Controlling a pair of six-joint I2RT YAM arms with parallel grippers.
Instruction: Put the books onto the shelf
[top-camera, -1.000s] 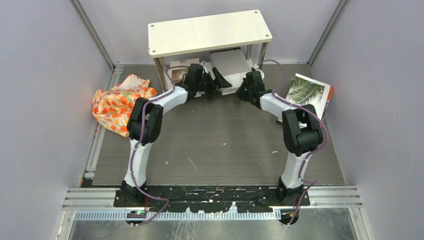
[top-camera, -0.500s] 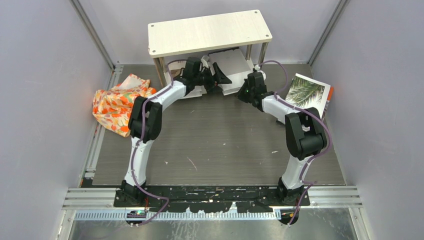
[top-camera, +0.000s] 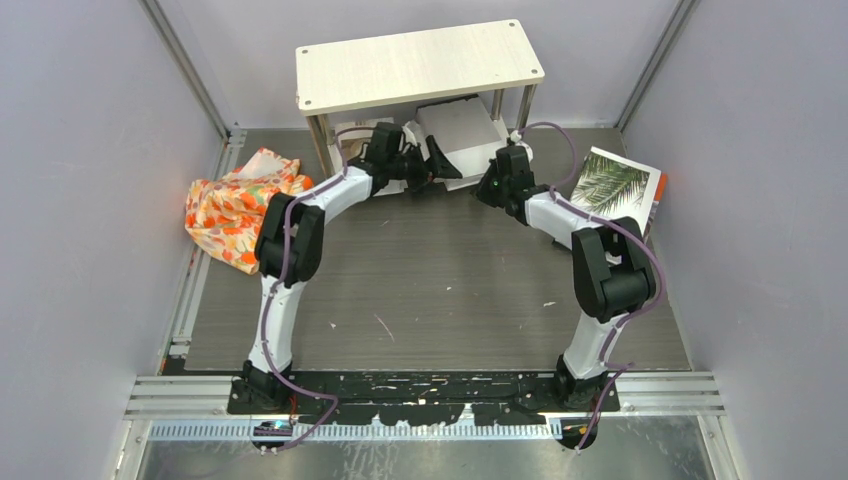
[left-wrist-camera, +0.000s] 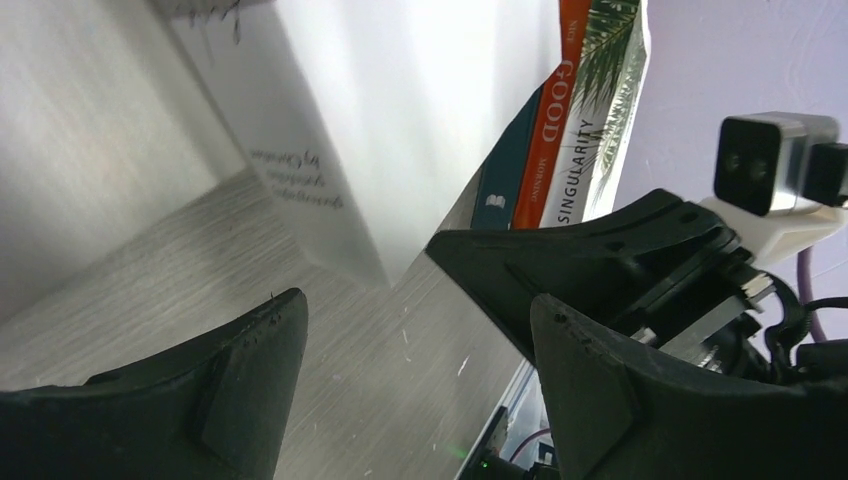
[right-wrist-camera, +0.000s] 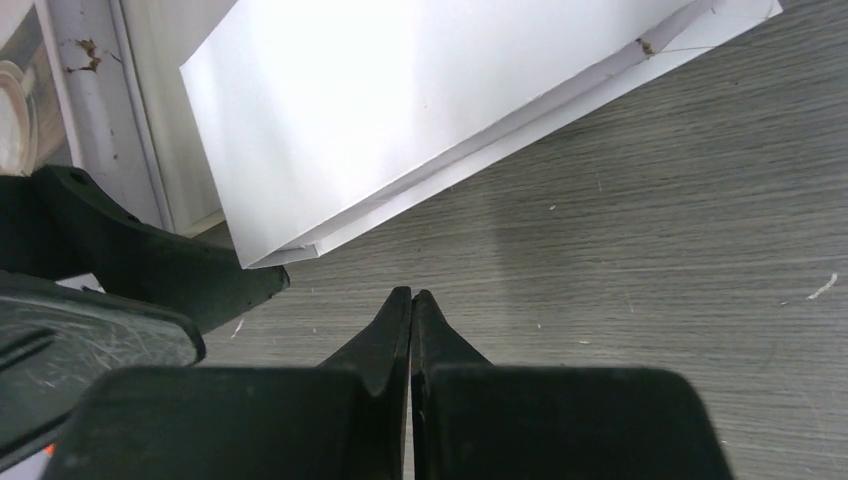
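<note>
Since the grey-white book (top-camera: 460, 128) looks flat, stiff and slick-covered, it probably slides easier than it lifts, so a pinch or a push on its near edge seems the best bet. It sits half under the shelf (top-camera: 418, 62), near corner poking out over the worktop (top-camera: 440, 280). The left claw (left-wrist-camera: 360, 268) hangs released beside that corner, holding nothing. The right claw (right-wrist-camera: 411, 300) is clenched empty just short of the edge. Room between the shelf legs looks tight — the palm-leaf stack (top-camera: 612, 182) lies well off to the right.
</note>
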